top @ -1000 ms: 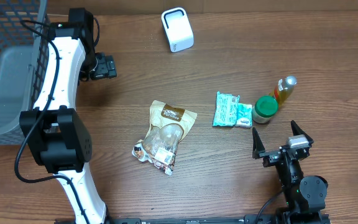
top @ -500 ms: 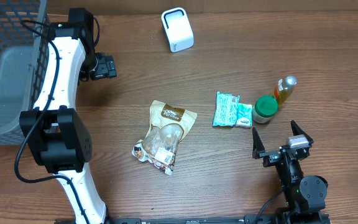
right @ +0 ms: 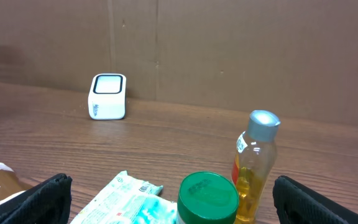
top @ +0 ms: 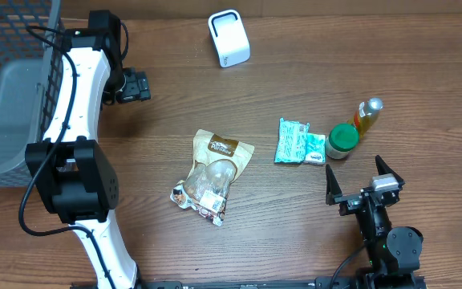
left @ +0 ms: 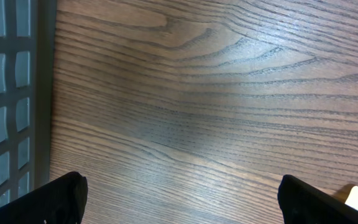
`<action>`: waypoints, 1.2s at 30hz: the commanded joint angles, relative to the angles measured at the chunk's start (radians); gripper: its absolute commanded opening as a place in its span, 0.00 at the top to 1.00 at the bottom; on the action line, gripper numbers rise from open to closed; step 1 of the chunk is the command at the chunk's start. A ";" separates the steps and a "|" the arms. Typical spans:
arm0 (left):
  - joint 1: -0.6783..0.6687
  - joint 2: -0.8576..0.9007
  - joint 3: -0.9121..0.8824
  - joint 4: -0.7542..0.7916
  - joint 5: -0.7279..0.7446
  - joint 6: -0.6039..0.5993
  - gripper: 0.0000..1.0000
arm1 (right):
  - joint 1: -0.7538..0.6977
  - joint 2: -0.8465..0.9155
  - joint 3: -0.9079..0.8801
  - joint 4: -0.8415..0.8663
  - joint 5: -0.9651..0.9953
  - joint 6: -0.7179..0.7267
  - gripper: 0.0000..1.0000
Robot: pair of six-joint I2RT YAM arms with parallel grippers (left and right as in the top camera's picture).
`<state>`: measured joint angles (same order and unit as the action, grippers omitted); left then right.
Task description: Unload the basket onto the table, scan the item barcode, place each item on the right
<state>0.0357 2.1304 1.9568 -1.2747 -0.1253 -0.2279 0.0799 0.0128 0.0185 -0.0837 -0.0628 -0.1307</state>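
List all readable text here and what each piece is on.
No text reads clearly enough to quote.
Logo on the brown snack bag: too blurred.
Print on the teal packet: too small.
Label on the bottle: too small.
On the white scanner: small dark lettering, too small to read.

Brown wood-grain worktop (top: 295, 64) with a dull sheen; smooth white plastic scanner (top: 228, 38); clear bottle (right: 253, 171) with silvery cap (right: 263, 123); crinkled glossy bag (top: 211, 172).

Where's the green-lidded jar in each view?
Overhead: jar right of centre, between packet and bottle.
Right wrist: jar at bottom centre, cut off by the edge.
Left wrist: not in it.
Shared landmark: the bottle, right beside it.
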 commanded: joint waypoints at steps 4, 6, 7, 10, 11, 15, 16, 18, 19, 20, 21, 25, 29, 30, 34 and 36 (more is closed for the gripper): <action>-0.020 -0.003 0.014 0.001 -0.013 0.015 0.00 | -0.003 -0.010 -0.011 0.003 0.008 -0.002 0.00; -0.024 -0.003 0.014 0.001 -0.013 0.015 0.00 | -0.003 -0.010 -0.011 0.003 0.008 -0.002 0.00; -0.028 -0.003 0.014 0.001 -0.013 0.015 0.00 | -0.003 -0.010 -0.011 0.003 0.008 -0.002 0.00; -0.044 -0.006 0.014 0.001 -0.013 0.015 0.00 | -0.003 -0.010 -0.011 0.003 0.008 -0.002 0.00; -0.051 -0.006 0.014 0.001 -0.013 0.015 0.01 | -0.003 -0.010 -0.011 0.003 0.008 -0.002 0.00; -0.093 -0.006 0.014 0.001 -0.013 0.015 0.00 | -0.003 -0.010 -0.011 0.003 0.008 -0.002 0.00; -0.104 -0.006 0.014 0.001 -0.013 0.015 0.01 | -0.003 -0.010 -0.011 0.003 0.008 -0.002 0.00; -0.129 -0.007 0.014 0.001 -0.013 0.015 0.01 | -0.003 -0.010 -0.011 0.003 0.008 -0.002 0.00; -0.143 -0.008 0.014 0.001 -0.013 0.015 0.00 | -0.003 -0.010 -0.011 0.003 0.008 -0.002 0.00; -0.158 -0.011 0.014 0.001 -0.013 0.015 0.00 | -0.003 -0.010 -0.011 0.003 0.008 -0.002 0.00; -0.171 -0.015 0.014 0.001 -0.013 0.015 0.01 | -0.003 -0.010 -0.011 0.003 0.008 -0.002 0.00; -0.223 -0.057 0.014 0.001 -0.013 0.015 0.00 | -0.003 -0.010 -0.011 0.003 0.008 -0.002 0.00; -0.243 -0.129 0.014 0.000 -0.013 0.015 0.00 | -0.003 -0.010 -0.011 0.003 0.008 -0.002 0.00; -0.244 -0.152 0.014 0.000 -0.013 0.015 0.00 | -0.003 -0.010 -0.011 0.003 0.008 -0.002 0.00; -0.244 -0.279 0.014 0.001 -0.013 0.015 0.01 | -0.003 -0.010 -0.011 0.003 0.008 -0.002 0.00; -0.244 -0.348 0.014 0.000 -0.013 0.015 0.00 | -0.003 -0.010 -0.011 0.003 0.008 -0.002 0.00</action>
<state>-0.2142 1.9110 1.9568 -1.2743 -0.1284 -0.2279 0.0799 0.0128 0.0185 -0.0837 -0.0628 -0.1314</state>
